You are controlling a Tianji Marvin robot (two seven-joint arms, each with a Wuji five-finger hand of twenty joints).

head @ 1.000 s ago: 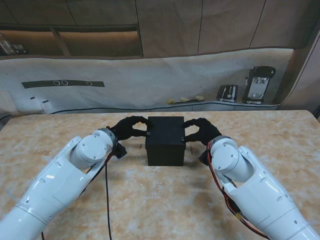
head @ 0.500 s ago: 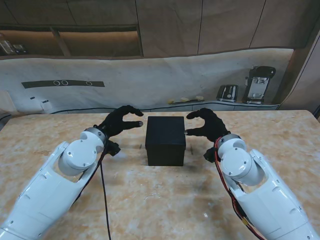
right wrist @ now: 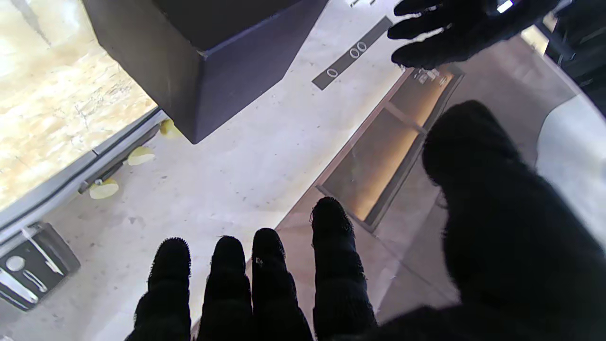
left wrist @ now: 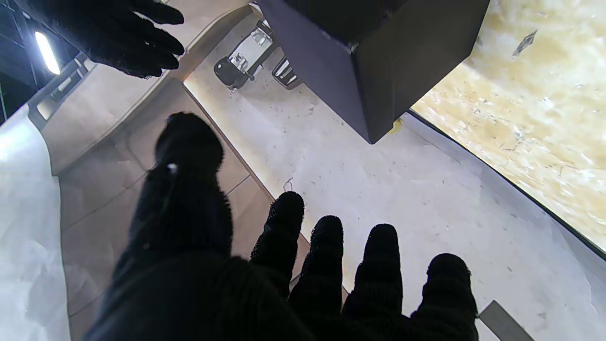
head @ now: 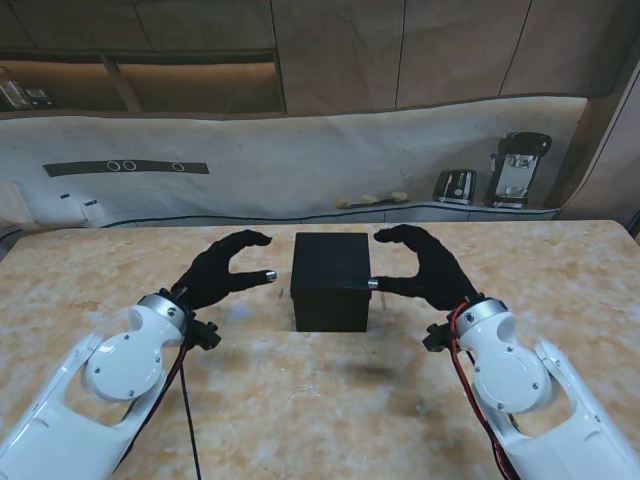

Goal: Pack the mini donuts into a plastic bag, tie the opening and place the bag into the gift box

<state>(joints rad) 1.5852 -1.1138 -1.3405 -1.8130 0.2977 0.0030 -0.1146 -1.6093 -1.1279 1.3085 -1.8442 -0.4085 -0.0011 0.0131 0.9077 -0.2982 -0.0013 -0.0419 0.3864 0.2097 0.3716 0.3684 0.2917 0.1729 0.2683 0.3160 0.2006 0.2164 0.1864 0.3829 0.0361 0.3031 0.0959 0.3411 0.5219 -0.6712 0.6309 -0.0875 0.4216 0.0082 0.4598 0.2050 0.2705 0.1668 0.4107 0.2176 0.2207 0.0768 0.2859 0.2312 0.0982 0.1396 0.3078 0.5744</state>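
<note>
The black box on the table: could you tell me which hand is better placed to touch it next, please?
Right, probably. The right hand has its thumb tip almost at the box side; the left hand is open too but stands farther off.

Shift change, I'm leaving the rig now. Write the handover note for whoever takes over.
Left hand: open, holding nothing, left of the gift box, fingers apart and clear of it.
Right hand: open, holding nothing, right of the box; its thumb tip is at the box's edge, contact unclear.
The black gift box stands closed on the table, midway between the hands.
No donuts or plastic bag are visible in any view, so whether the bag is inside cannot be told.
Left: verify contents; if confirmed, the job looks finished.
</note>
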